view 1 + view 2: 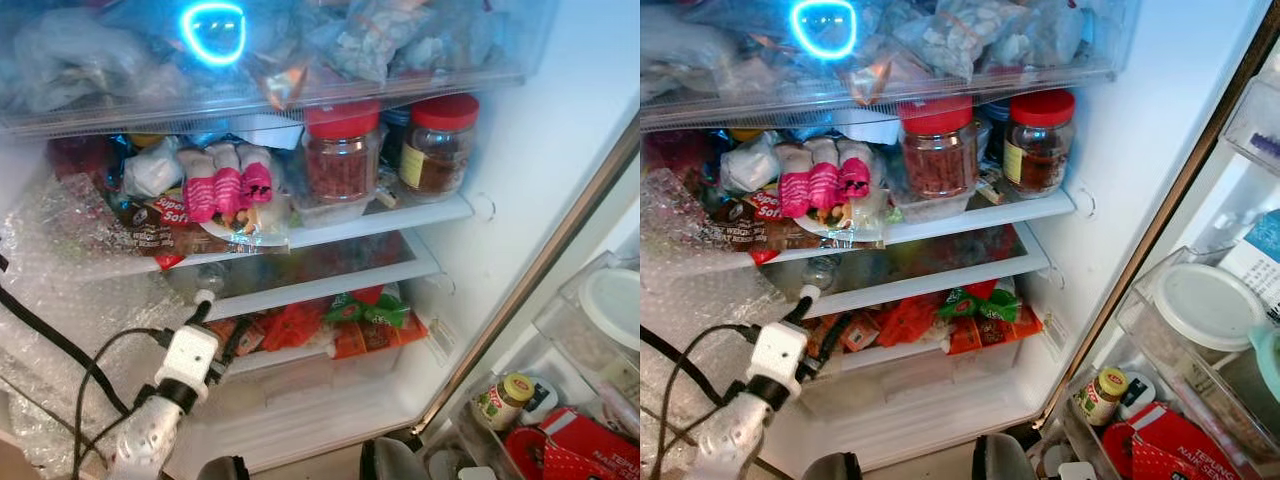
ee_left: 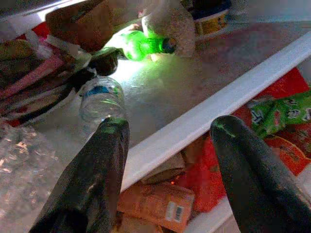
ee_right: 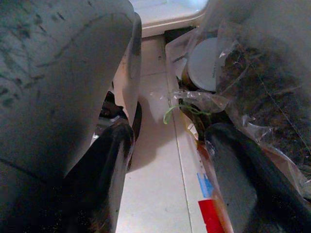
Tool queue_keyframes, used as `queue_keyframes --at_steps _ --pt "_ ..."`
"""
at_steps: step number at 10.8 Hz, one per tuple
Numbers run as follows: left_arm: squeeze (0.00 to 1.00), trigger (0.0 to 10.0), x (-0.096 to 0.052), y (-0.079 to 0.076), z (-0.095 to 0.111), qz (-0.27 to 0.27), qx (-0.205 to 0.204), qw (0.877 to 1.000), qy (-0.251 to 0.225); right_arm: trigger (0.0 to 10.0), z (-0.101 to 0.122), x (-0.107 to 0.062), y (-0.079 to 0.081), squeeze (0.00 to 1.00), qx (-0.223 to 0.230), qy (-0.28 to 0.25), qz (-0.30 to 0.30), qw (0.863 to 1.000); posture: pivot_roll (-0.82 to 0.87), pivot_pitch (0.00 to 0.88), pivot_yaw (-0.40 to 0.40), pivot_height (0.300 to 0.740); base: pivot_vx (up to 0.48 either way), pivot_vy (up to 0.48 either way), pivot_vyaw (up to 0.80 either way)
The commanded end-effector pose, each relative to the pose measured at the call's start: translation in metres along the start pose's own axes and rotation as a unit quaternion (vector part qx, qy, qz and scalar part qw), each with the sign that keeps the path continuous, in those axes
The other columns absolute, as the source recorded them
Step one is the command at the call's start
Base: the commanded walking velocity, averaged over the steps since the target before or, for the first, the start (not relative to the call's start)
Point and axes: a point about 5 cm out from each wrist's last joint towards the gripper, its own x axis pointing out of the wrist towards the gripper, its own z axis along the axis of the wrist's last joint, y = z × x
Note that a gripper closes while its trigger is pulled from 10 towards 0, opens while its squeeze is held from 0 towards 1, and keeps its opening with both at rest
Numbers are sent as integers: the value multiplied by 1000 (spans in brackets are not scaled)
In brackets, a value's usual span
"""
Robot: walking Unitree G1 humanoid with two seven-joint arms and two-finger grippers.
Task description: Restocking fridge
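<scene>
A clear water bottle [image 2: 101,99] lies on its side on the fridge's middle shelf [image 2: 204,119], beside a green bottle [image 2: 146,44]. The left gripper [image 2: 167,145] hovers just short of it at the shelf edge, fingers spread wide, empty. The right gripper [image 3: 170,160] hangs low beside bagged food [image 3: 262,82], fingers parted, holding nothing.

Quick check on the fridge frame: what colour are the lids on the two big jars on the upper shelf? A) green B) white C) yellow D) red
D: both jars, the left jar and the right jar, carry red lids, standing side by side on the white shelf under the clear drawer.
</scene>
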Motion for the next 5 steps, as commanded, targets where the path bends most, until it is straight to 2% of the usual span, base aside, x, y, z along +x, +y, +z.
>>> queue_keyframes --at_steps 1,2,5 --pt "0 10000 -2 -2 1 -1 -8 1000 4 10000 -10 0 7 0 0 19 17 1000 -133 0 -24 619 0 0 0" --pt "0 10000 -8 0 -2 28 -30 999 17 10000 -10 -1 7 0 -1 20 17 1000 -133 0 -25 619 0 0 0" --pt "0 10000 -9 1 -1 35 -33 999 27 10000 -11 -1 7 0 -5 22 17 1000 -133 0 -25 619 0 0 0"
